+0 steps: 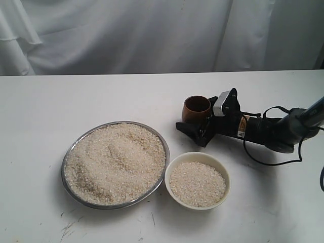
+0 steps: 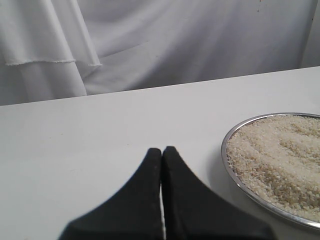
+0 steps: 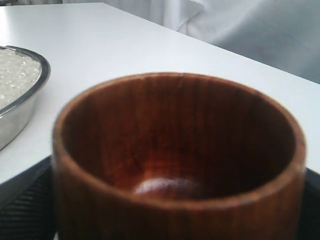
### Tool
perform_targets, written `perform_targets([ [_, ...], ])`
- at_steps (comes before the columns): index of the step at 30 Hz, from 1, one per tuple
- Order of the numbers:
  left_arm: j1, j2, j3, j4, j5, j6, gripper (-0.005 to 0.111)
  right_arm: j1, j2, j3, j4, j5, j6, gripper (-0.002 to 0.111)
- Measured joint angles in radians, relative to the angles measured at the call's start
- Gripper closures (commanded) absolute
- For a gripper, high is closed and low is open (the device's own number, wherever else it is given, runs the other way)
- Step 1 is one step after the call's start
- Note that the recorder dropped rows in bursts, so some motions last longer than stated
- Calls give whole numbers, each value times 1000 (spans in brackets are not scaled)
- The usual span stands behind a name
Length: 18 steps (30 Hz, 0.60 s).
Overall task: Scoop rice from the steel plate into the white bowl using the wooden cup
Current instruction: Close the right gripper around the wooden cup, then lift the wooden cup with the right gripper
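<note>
Wooden cup [image 3: 175, 150] sits empty inside my right claw [image 1: 196, 116], jaws wide open, nothing gripped — shd close square, mid-wall, b4 scooping rice [image 1: 116, 162].

We see the steel plate [image 1: 63, 169], wide, shallow and shiny, lying flat on the white table [image 1: 76, 101] at the left of the exterior view. The rice [image 1: 115, 163] fills it almost to the thin rim, an off-white heap with a soft ridge across its middle. Just beside the plate's right edge sits the white bowl [image 1: 167, 178], small, round and thick-rimmed; we cannot tell whether the two touch. It holds a level layer of the same grains. Behind the bowl stands the wooden cup [image 1: 195, 117], upright, orange-brown with vertical grain, its dark glossy interior empty.
</note>
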Motion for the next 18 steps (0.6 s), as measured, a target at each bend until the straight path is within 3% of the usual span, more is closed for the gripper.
perform_targets([
  [10,0,0,0,0,0,0,107,5,0,0,12,2,12,45],
  [18,0,0,0,0,0,0,107,5,0,0,21,4,111,102],
])
